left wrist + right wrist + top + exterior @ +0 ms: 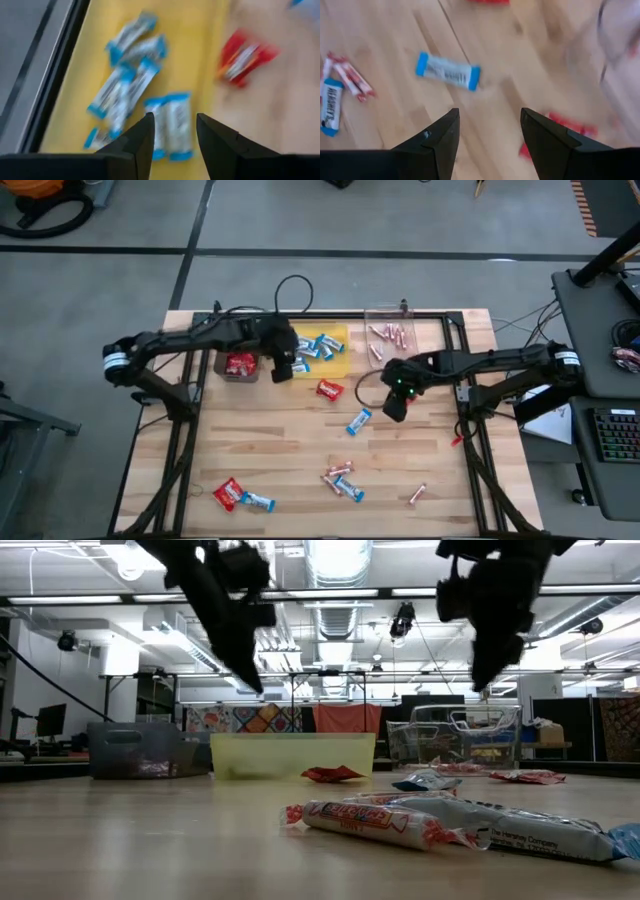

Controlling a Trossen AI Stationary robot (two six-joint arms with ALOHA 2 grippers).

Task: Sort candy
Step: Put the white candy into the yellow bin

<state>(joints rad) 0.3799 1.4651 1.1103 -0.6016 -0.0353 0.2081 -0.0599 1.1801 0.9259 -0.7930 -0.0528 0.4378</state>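
**Two arms over a table of scattered candy**

From above, the left gripper [283, 367] hangs at the near edge of the yellow bin [336, 333], between it and the brown bin [222, 374], which holds a red packet [240, 364]. Its own wrist camera adds what the overhead cannot: the fingers [142, 137] stand partly apart with nothing between them, over a heap of blue-and-white bars [131, 87] lying in the yellow bin, with a red packet on the wood [245, 57] just outside it.

The right gripper [394, 406] hovers mid-table, near a lone blue-and-white bar [359, 421]. Its wrist view shows wide-spread, empty fingers [442, 137] above bare wood, that bar [448, 71] ahead of them.

The overhead also shows pink sticks in the clear bin [388, 335], and loose candies toward the front edge: a small mixed cluster [341, 479], one stick [417, 495], and a red packet beside a bar [238, 496].

From table height, both arms hang well clear of the surface, and a pink stick [370, 819] lies nearest that camera.
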